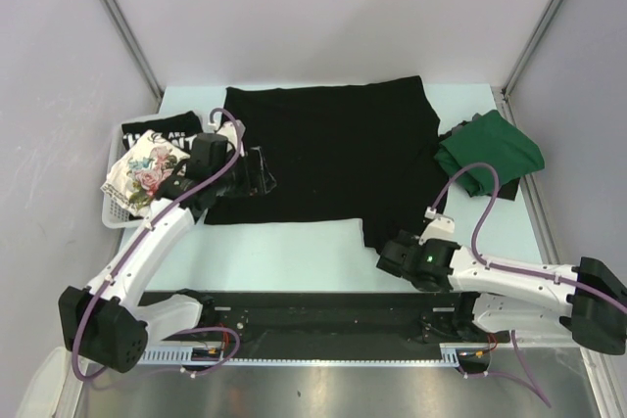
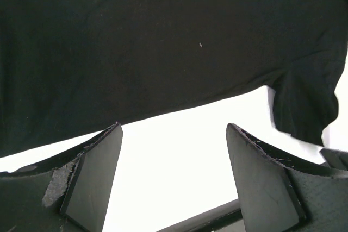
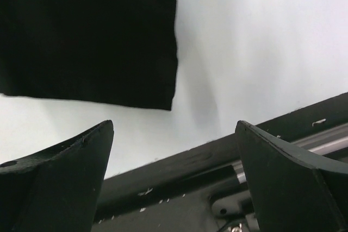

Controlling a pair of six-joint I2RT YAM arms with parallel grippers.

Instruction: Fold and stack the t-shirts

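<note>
Black cloth, the large plain t-shirt [image 1: 333, 154], lies spread flat mid-table for folding, with the left gripper [image 2: 173, 130] at its left edge and the right gripper [image 3: 174, 126] off its near corner, both gaping empty, probably lining up pinches.

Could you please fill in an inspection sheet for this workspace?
Surface: pale table, flat.
Job's things: large black t-shirt spread mid-table; green t-shirt crumpled at right; lettered black t-shirt and floral t-shirt at the white basket, left.
Clutter: nothing seen.
Grippers: left gripper open at the large shirt's left edge; right gripper open beside its near corner; both empty.
Cables: purple cables along both arms.
Surroundings: grey walls, metal posts.
</note>
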